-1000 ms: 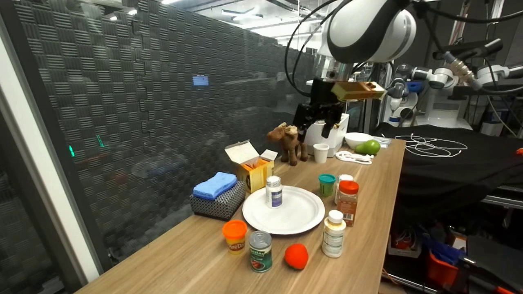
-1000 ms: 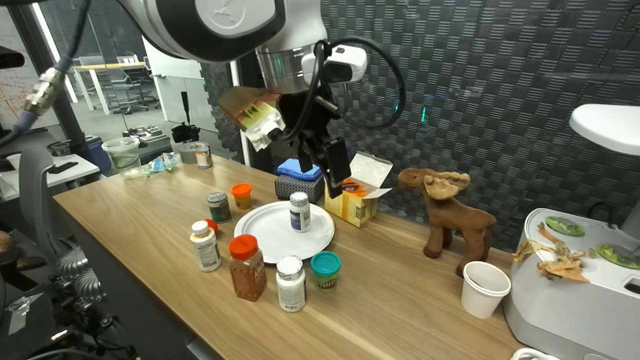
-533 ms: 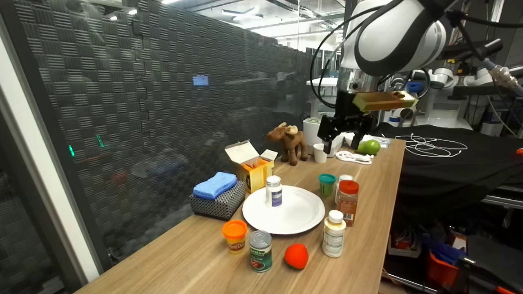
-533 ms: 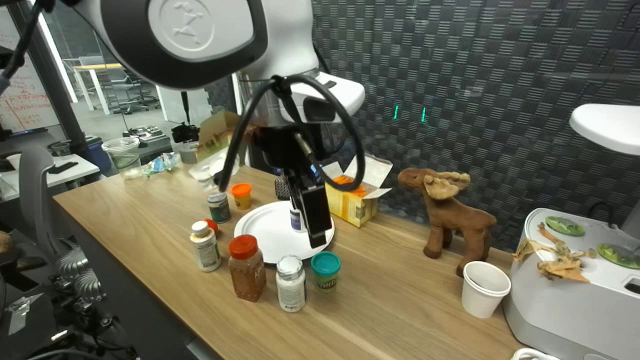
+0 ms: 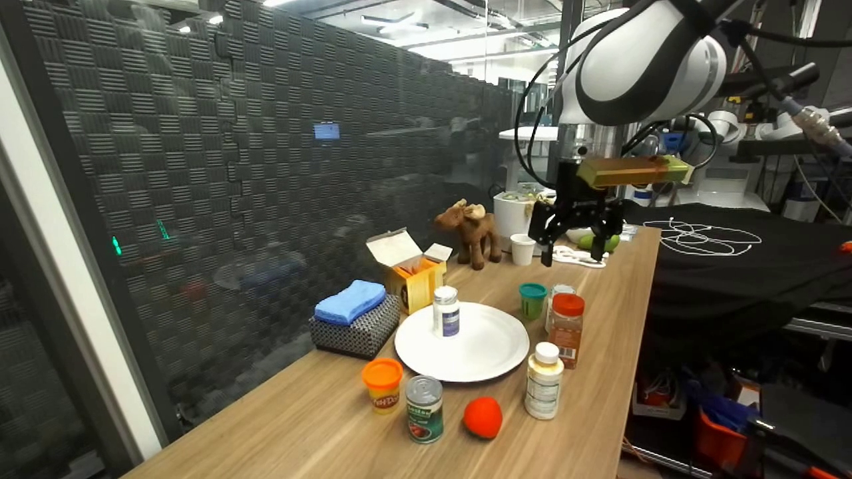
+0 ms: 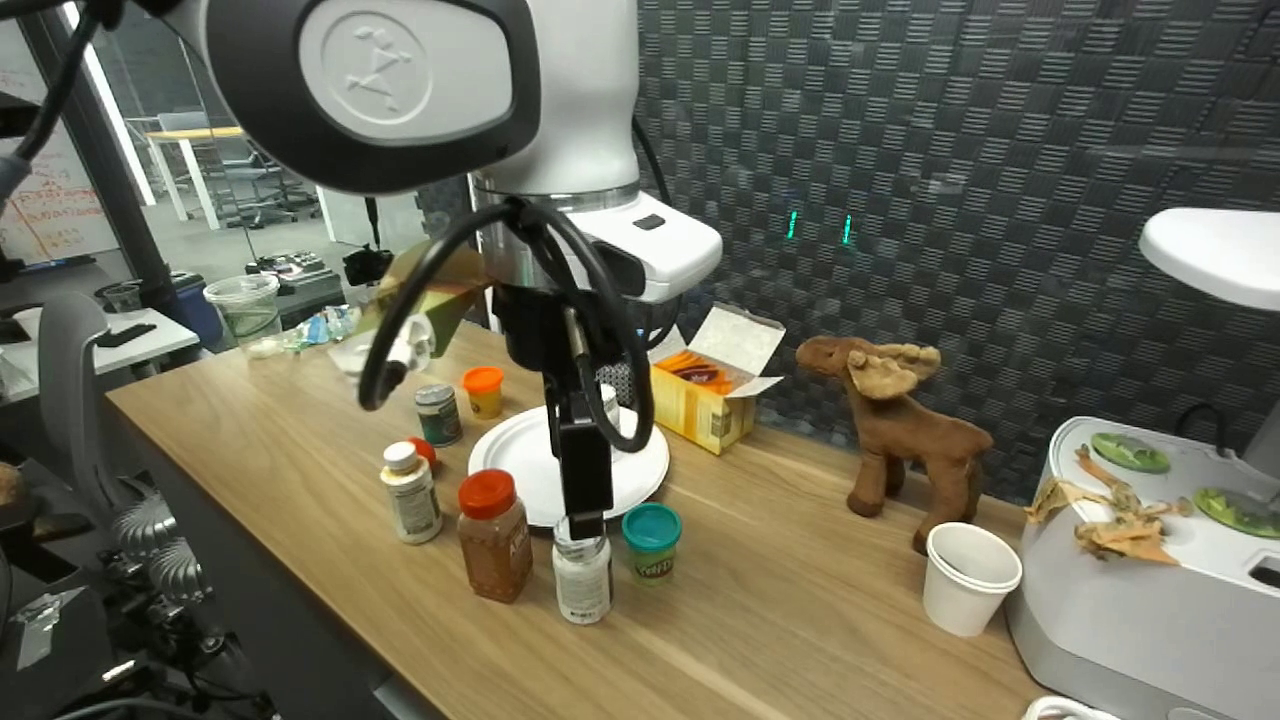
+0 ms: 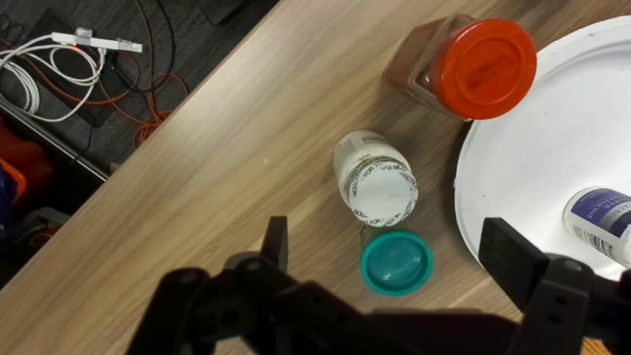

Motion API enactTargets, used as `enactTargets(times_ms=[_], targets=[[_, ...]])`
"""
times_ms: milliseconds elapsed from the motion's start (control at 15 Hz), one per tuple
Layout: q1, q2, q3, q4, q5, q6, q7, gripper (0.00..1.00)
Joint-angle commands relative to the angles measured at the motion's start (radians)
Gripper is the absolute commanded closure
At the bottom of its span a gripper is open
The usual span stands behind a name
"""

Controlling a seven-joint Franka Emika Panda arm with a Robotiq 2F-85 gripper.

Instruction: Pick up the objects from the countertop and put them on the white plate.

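Empty gripper (image 5: 572,255) spread wide above the tabletop (image 5: 319,419), a white bottle (image 5: 446,316) upright on the plate (image 5: 479,359), a can (image 5: 425,412), orange ball (image 5: 483,418) and red-lidded jar (image 5: 566,334) close by

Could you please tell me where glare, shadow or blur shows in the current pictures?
In the wrist view, glare on the teal lid, soft shadow beside the white plate, and a dark, partly blurred gripper; in an exterior view, washed-out ceiling lights.
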Motion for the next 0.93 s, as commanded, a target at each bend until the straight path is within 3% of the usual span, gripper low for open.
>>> enactTargets(times_ms=[0,733,800,867], targets=[[0.004,0.032,0.007,0.044,0.053,-0.033,0.004,0.00],[0.021,0.178,0.006,0.115,0.104,-0.035,0.013,0.01],[0.022,0.178,0.003,0.115,0.098,-0.036,0.025,0.26],[0.022,0.181,0.000,0.118,0.096,-0.036,0.034,0.26]])
